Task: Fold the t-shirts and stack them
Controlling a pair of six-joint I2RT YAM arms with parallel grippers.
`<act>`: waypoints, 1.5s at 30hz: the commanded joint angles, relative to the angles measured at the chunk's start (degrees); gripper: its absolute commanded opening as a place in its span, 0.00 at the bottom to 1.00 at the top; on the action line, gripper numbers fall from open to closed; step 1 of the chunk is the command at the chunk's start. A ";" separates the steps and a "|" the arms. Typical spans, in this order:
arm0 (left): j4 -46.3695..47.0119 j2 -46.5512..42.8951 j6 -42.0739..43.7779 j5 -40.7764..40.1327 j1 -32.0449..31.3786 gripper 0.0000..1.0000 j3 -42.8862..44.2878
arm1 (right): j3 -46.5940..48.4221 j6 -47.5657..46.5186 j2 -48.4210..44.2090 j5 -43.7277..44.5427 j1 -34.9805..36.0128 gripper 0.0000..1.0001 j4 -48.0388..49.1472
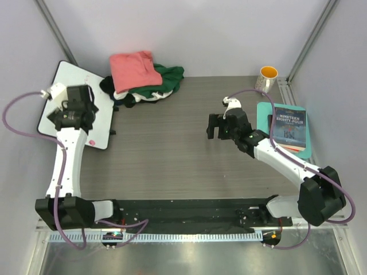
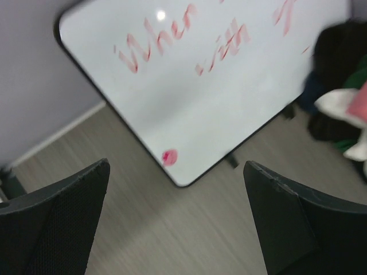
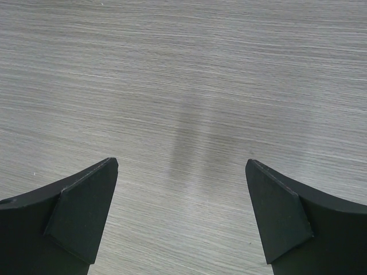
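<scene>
Grey wood-grain bench (image 1: 172, 160) carries the t-shirts (image 1: 146, 80) in a loose heap at its far edge, the salmon-pink t-shirt (image 1: 132, 70) on top; that one looks roughly folded. Left hand (image 2: 178, 223) and right hand (image 3: 180, 217) both hover spread wide, holding nothing.

Both arms are showing white shells and black joints. The left arm (image 1: 64, 166) is carrying a purple cable (image 1: 6, 117) looping at nine o'clock, and the right arm (image 1: 284, 161) a matching one toward two o'clock. Black wedge-shaped fingers (image 3: 74, 217) are tipping each.

Red writing (image 2: 155, 43) blurred, illegible; t-shirts (image 2: 338, 63) partly beyond the right edge.
</scene>
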 commanded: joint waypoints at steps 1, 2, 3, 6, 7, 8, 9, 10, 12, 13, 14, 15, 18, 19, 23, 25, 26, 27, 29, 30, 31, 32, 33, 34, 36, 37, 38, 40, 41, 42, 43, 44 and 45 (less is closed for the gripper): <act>2.47 -6.32 -14.64 1.78 0.80 1.00 -12.26 | 2.17 -0.86 -1.51 1.09 0.01 1.00 0.37; 2.04 -6.76 -16.31 2.22 0.80 1.00 -13.23 | 2.26 -0.78 -1.24 0.74 0.10 1.00 0.37; 1.08 -7.20 -18.07 2.14 0.63 1.00 -13.42 | 2.43 -0.69 -1.07 0.21 0.02 1.00 0.37; 3.07 -8.69 -23.16 -3.98 -2.61 1.00 -16.04 | 2.52 0.19 -0.36 -0.49 0.01 1.00 1.07; 6.05 -10.01 -23.53 -4.36 -3.06 1.00 -17.88 | 2.35 0.63 -0.01 -1.54 0.01 1.00 1.69; 7.74 -10.28 -23.71 -3.50 -3.15 1.00 -19.03 | 2.52 1.07 0.77 -1.90 -0.07 1.00 1.95; 7.58 -10.19 -23.71 -5.40 -6.46 1.00 -18.43 | 2.78 1.68 1.13 -2.34 0.01 1.00 1.87; 6.62 -9.50 -23.88 -8.03 -8.06 1.00 -17.47 | 2.87 2.12 1.39 -3.04 0.01 1.00 1.87; 2.68 -9.05 -25.10 -17.48 -12.36 1.00 -15.27 | 2.61 2.56 1.66 -3.83 0.01 1.00 1.87; 1.79 -10.10 -27.12 -20.07 -13.34 1.00 -15.70 | 2.61 2.57 1.75 -4.27 0.01 1.00 1.87; 1.78 -11.41 -31.49 -21.32 -13.79 1.00 -19.10 | 2.96 2.65 1.92 -5.06 0.01 1.00 1.69; 4.91 -13.77 -32.66 -21.94 -13.79 1.00 -21.91 | 3.40 2.57 2.27 -5.15 0.01 1.00 0.56; 18.93 -25.54 -31.71 -23.70 -13.70 1.00 -35.80 | 4.63 2.30 1.58 -5.77 -0.07 1.00 -1.20; 22.22 -28.18 -29.71 -24.05 -13.70 0.99 -40.53 | 4.72 2.04 1.49 -5.86 0.01 1.00 -1.47; 25.35 -34.71 -21.61 -26.86 -13.62 0.98 -40.32 | 4.28 1.33 1.31 -5.42 0.01 1.00 -1.65; 21.75 -33.23 -20.02 -27.92 -13.53 1.00 -35.95 | 4.02 1.77 2.27 -6.12 -0.07 1.00 -1.21; 19.12 -32.96 -19.76 -28.62 -13.44 1.00 -34.70 | 3.93 1.95 2.62 -6.47 0.01 1.00 -1.12; 18.74 -33.83 -19.49 -28.80 -13.26 1.00 -34.08 | 3.93 2.21 2.80 -7.25 0.01 1.00 -1.12; 23.18 -36.37 -17.31 -27.93 -12.65 1.00 -34.85 | 3.93 2.30 2.54 -7.44 0.01 1.00 -0.95; 25.48 -39.34 -16.42 -26.70 -11.95 1.00 -36.17 | 3.93 1.95 2.19 -7.44 0.01 1.00 -1.12; 29.51 -40.85 -15.46 -26.00 -11.25 1.00 -38.88 | 3.75 1.69 1.67 -7.09 0.01 1.00 -1.03; 30.16 -41.74 -15.01 -24.77 -10.89 1.00 -40.04 | 3.58 1.43 1.23 -6.91 0.01 1.00 -1.03; 29.38 -41.92 -15.79 -24.41 -10.63 1.00 -40.31 | 3.58 1.07 0.96 -6.65 0.01 1.00 -1.03; 25.20 -41.23 -17.89 -24.15 -10.45 1.00 -39.79 | 3.40 0.90 0.78 -6.65 0.01 1.00 -1.12; 17.81 -37.73 -21.93 -23.18 -9.92 1.00 -35.08 | 3.49 0.98 0.17 -6.91 -0.07 1.00 -1.73; 11.51 -36.57 -24.82 -22.39 -9.75 1.00 -33.12 | 3.40 1.16 -0.01 -7.09 -0.16 1.00 -1.91; 9.10 -35.43 -25.63 -21.52 -9.83 0.99 -31.28 | 3.31 1.42 -0.10 -7.00 -0.07 1.00 -1.91; 5.83 -32.36 -26.87 -17.04 -9.83 0.96 -27.14 | 1.92 2.30 0.16 -6.91 -0.07 1.00 -0.86; 5.47 -31.12 -25.65 -15.81 -9.75 0.95 -26.17 | 1.39 2.56 1.12 -6.91 -0.07 1.00 1.41; 4.60 -29.81 -25.21 -14.14 -9.83 0.96 -24.07 | 1.21 2.91 1.92 -6.56 -0.16 1.00 2.04; 1.02 -26.05 -25.20 -14.04 -9.84 0.96 -23.01 | 1.64 3.87 2.71 -5.86 -0.16 1.00 2.39; -1.62 -24.27 -27.38 -14.38 -9.75 0.98 -22.21 | 1.99 4.32 3.67 -5.86 -0.16 1.00 2.39; -3.91 -22.08 -27.84 -14.47 -9.75 1.00 -21.68 | 2.34 4.76 4.81 -5.86 -0.25 1.00 2.31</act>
